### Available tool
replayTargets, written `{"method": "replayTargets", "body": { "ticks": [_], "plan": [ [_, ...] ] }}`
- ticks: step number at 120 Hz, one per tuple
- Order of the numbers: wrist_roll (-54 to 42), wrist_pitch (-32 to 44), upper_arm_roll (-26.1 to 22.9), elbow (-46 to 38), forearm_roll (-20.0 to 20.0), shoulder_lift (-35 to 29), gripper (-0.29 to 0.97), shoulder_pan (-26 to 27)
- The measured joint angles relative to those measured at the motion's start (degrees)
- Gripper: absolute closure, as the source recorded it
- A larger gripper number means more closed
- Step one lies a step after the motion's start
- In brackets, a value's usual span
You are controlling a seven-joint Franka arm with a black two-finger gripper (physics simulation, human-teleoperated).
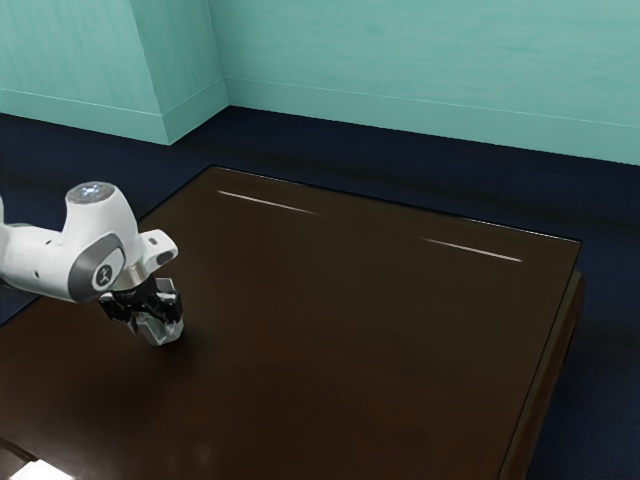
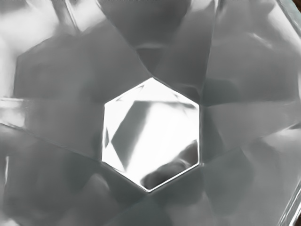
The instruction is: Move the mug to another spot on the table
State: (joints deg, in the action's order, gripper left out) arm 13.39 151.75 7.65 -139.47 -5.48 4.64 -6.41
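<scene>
My pincer [image 1: 150,308] is hanging low at the exterior view's lower left, hiding most of the silvery mug [image 1: 163,328] on the dark table [image 1: 380,330]. I cannot tell whether I am gripping it. My wrist camera is looking straight into its faceted inside, down to the hexagonal bottom [image 2: 150,134].

Arm [image 1: 55,262] cut off by exterior view's left edge. Mug [image 1: 164,331] small, upper part hidden under gripper [image 1: 153,314]; handle and shape too small to make out. Table [image 1: 380,330] near side cropped by lower edge and by exterior view's left edge. Pale object [image 1: 28,468] at lower corner mostly cropped, kind unclear. Wrist view: inner walls [image 2: 56,70] blurred, run past every edge; rim cut off
</scene>
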Motion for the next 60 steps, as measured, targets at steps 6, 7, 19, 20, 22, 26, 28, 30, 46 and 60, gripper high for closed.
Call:
{"method": "replayTargets", "body": {
  "ticks": [6, 7, 19, 20, 22, 26, 28, 30, 46, 60],
  "plan": [
    [0.07, 0.26, 0.00, -0.05, -0.02, 0.03, 0.30, -0.01],
    [0.08, 0.28, 0.00, -0.06, -0.02, 0.03, 0.31, -0.01],
    [0.38, 0.38, 0.06, -0.09, -0.23, -0.05, 0.43, -0.01],
    [0.43, 0.38, 0.07, -0.08, -0.27, -0.07, 0.43, -0.01],
    [0.53, 0.40, 0.09, -0.06, -0.37, -0.14, 0.45, 0.01],
    [0.72, 0.41, 0.12, -0.02, -0.54, -0.50, 0.45, 0.06],
    [0.80, 0.42, 0.12, -0.01, -0.62, -0.82, 0.45, 0.09],
    [0.88, 0.42, 0.12, 0.00, -0.78, -1.22, 0.47, 0.14],
    [1.58, 0.77, 0.34, 1.12, -2.89, -3.44, 0.55, 0.75],
    [2.10, 1.45, 1.42, 3.10, -4.01, -4.37, 0.59, 2.17]
  ]
}}
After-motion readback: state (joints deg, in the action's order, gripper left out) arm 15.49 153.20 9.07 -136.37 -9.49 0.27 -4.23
